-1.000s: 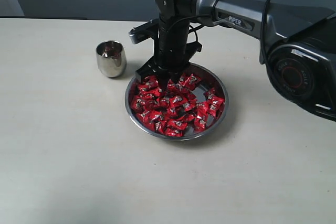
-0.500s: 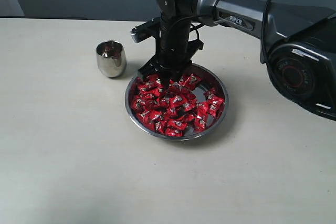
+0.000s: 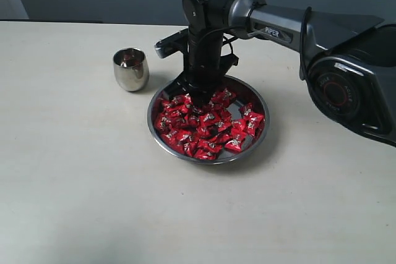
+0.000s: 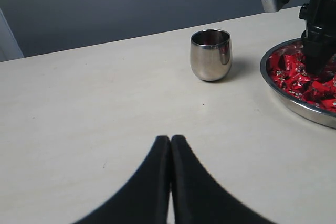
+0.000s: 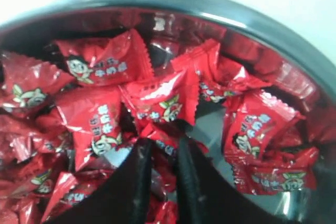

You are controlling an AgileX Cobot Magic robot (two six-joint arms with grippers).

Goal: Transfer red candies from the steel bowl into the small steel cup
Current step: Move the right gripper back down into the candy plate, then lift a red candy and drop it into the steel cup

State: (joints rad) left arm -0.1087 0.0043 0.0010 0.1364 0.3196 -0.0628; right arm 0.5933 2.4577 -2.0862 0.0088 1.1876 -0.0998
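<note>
Dark grey wall runs behind a pale, cream-coloured counter. Near the middle of the counter sits the steel bowl, lying flat with its wide mouth facing up. The red candies cover most of its bottom in a loose heap, so bare steel shows only in small patches. The candies share no common direction. Seen from the right wrist, their crinkled wrapper ends point every which way, some lying flat with the pale mark up and others tipped on edge against their neighbours. The small steel cup stands upright on the counter, its long axis vertical and its mouth facing up. It is near the bowl but not touching it, on the side toward the counter's left edge and a little nearer the far edge. The black right arm reaches in from the counter's right side and turns straight down over the bowl. The right jaws therefore point vertically into the heap, at the part of the bowl nearest the far edge. In the right wrist view those jaws stand close together with only a narrow gap, and a red wrapper fills that gap. Whether they pinch it firmly cannot be told. The left jaws, seen only from the left wrist, are pressed together tip to tip over the counter, well apart from the cup and aimed roughly toward cup and bowl.
</note>
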